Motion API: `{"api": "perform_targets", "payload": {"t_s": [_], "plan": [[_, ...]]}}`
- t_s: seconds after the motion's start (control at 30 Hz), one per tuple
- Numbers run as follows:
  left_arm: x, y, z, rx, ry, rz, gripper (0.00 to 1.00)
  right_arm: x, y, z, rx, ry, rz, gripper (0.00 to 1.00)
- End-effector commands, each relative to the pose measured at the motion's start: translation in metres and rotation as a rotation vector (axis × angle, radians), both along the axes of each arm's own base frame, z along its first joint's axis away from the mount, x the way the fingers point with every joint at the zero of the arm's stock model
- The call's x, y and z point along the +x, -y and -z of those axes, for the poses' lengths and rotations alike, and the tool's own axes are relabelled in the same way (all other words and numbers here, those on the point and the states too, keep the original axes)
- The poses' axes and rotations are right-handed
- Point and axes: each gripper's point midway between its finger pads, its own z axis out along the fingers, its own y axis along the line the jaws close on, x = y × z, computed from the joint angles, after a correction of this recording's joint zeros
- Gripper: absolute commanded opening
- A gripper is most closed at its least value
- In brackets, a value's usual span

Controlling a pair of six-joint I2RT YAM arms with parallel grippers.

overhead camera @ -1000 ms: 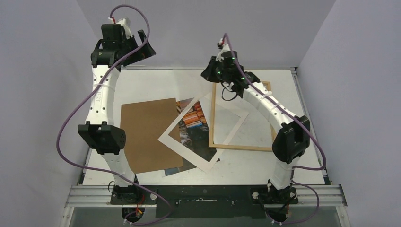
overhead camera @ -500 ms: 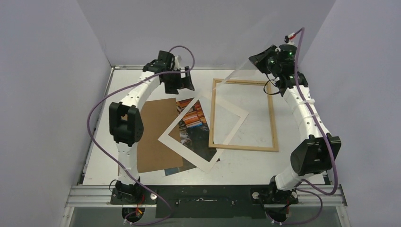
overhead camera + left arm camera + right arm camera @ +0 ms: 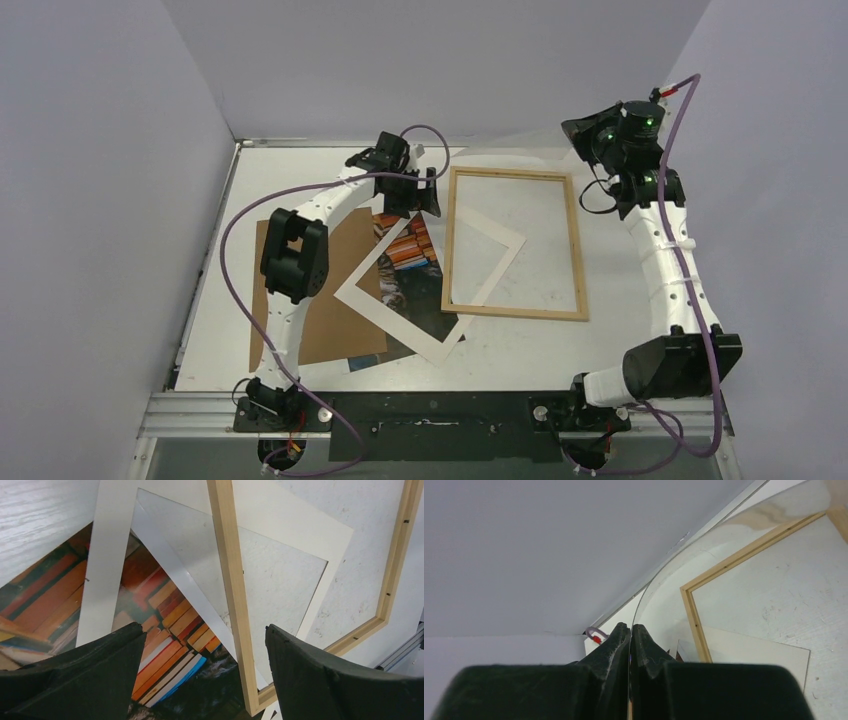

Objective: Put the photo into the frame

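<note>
The photo (image 3: 408,250) lies face up mid-table, mostly under the white mat (image 3: 362,300); orange books show in the left wrist view (image 3: 165,630). The light-wood frame (image 3: 449,240) lies flat to its right, its left rail (image 3: 232,580) over the mat's corner. My left gripper (image 3: 412,195) is open and empty, just above the photo's far end beside that rail, its fingers (image 3: 300,665) straddling photo and rail. My right gripper (image 3: 582,130) is shut on a clear sheet (image 3: 704,545), held raised at the back right above the frame's far corner (image 3: 696,615).
A brown backing board (image 3: 310,270) lies left of the photo, partly over it. The mat (image 3: 105,555) sits skewed, one corner inside the frame. Grey walls close in on three sides; a metal rail (image 3: 440,410) runs along the near edge.
My left arm came down from high at the back left to just over the photo. My right arm lifted the clear sheet off the frame and carried it to the back right.
</note>
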Motion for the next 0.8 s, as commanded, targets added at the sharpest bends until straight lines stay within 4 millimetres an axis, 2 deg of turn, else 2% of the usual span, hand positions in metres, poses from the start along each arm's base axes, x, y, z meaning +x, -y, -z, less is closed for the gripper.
{"api": "perform_targets", "payload": {"t_s": [0.0,0.17,0.33,0.43,0.57,0.77], "plan": [[0.001,0.03,0.009,-0.034,0.011,0.063,0.87,-0.027,0.021,-0.044,-0.074,0.096,0.095,0.0],[-0.009,0.034,0.029,0.028,-0.064,-0.001,0.77,-0.035,0.033,-0.041,-0.114,0.069,0.14,0.0],[-0.025,0.047,0.031,0.058,-0.082,-0.019,0.71,-0.048,0.058,-0.021,-0.19,-0.032,0.257,0.0],[-0.027,0.048,0.037,0.128,-0.061,-0.038,0.66,-0.056,0.069,-0.013,-0.234,-0.074,0.302,0.0],[-0.021,0.04,0.047,0.22,-0.027,-0.053,0.59,-0.064,0.077,-0.016,-0.278,-0.081,0.327,0.0],[-0.02,0.059,0.051,0.247,0.036,0.021,0.5,-0.076,0.09,-0.02,-0.352,-0.1,0.367,0.0]]}}
